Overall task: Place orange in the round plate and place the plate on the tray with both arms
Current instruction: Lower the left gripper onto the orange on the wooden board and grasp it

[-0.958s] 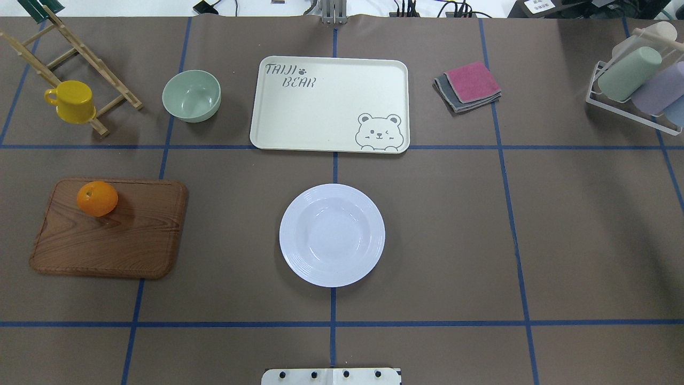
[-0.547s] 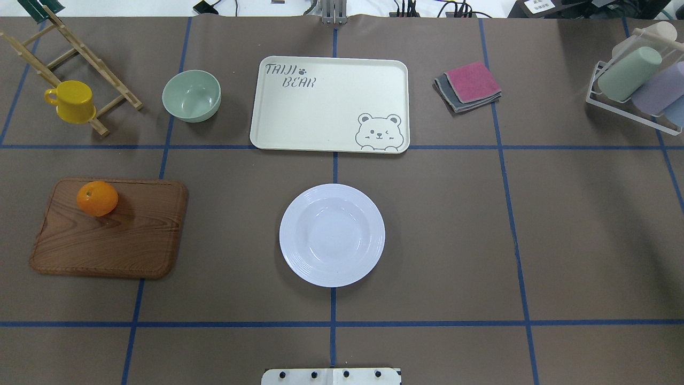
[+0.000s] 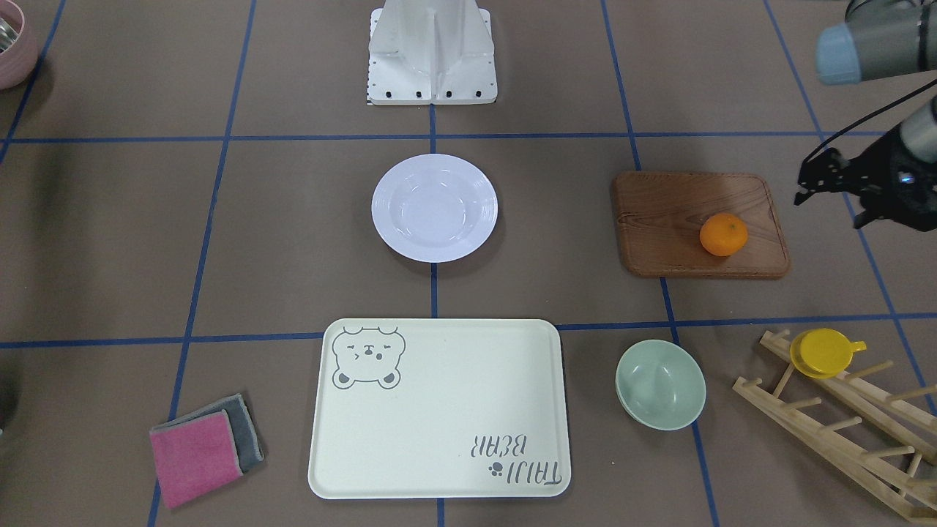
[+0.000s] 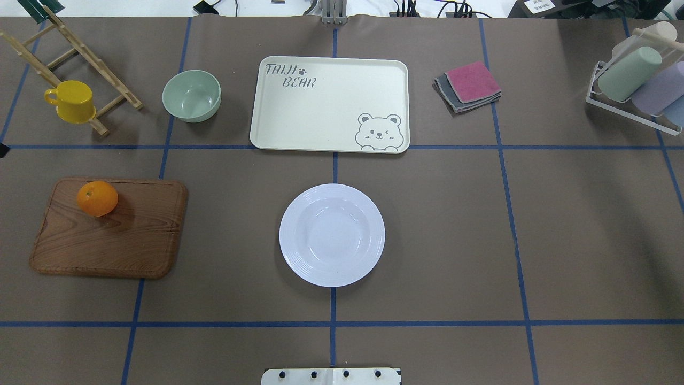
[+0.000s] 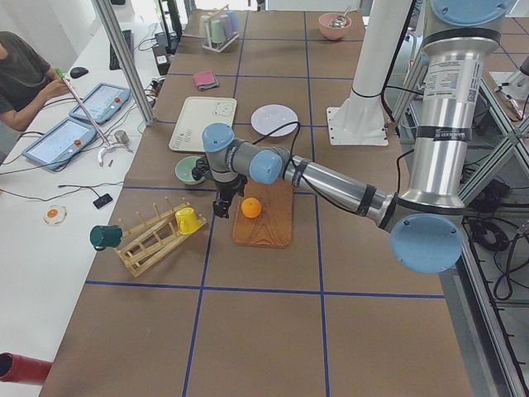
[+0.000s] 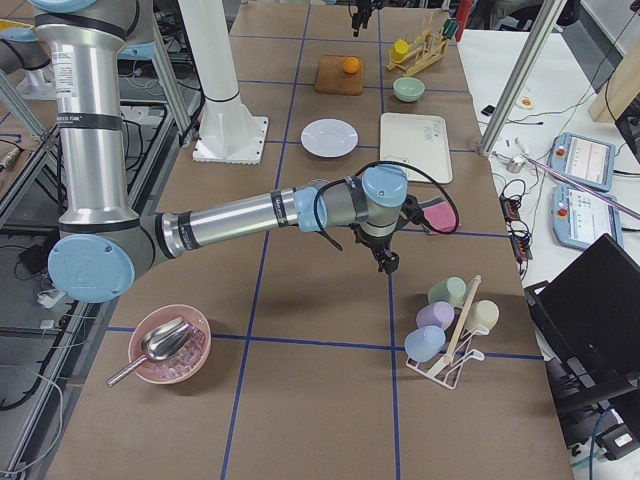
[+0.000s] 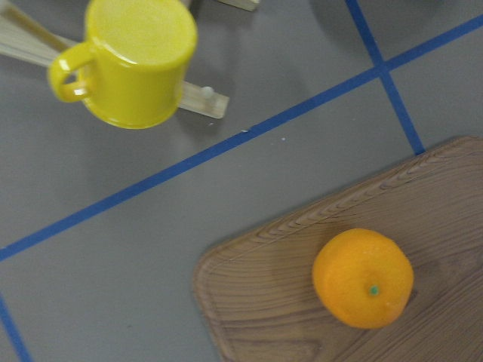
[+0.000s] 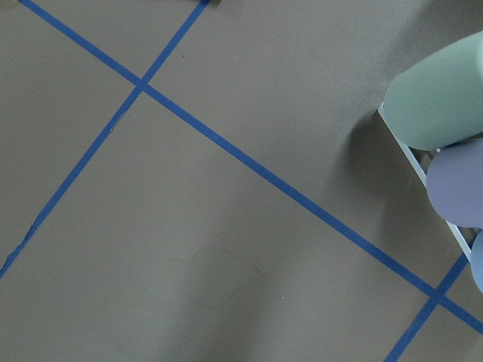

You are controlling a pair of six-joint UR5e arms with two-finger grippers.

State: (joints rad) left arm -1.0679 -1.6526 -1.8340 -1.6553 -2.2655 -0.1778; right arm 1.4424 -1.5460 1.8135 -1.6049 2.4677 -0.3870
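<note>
One orange [image 3: 723, 234] on board [image 3: 659, 219], near left fingers [image 3: 807, 181], apart.

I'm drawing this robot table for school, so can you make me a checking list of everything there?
Surface: brown table cover with a blue tape grid.
Job's things: orange on the wooden board; round plate empty, on the table; tray empty, beyond the plate.
Clutter: green bowl; yellow cup on a wooden rack; folded cloths; racked pastel cups; pink bowl holding a scoop.
End effectors: left end effector hovers beside the board, apart from the orange; right end effector hangs near the pastel cups; both are open.
Cables: black cable by the left wrist; more cables past the far edge.
Surroundings: a person sits at a side bench with tablets.
</note>
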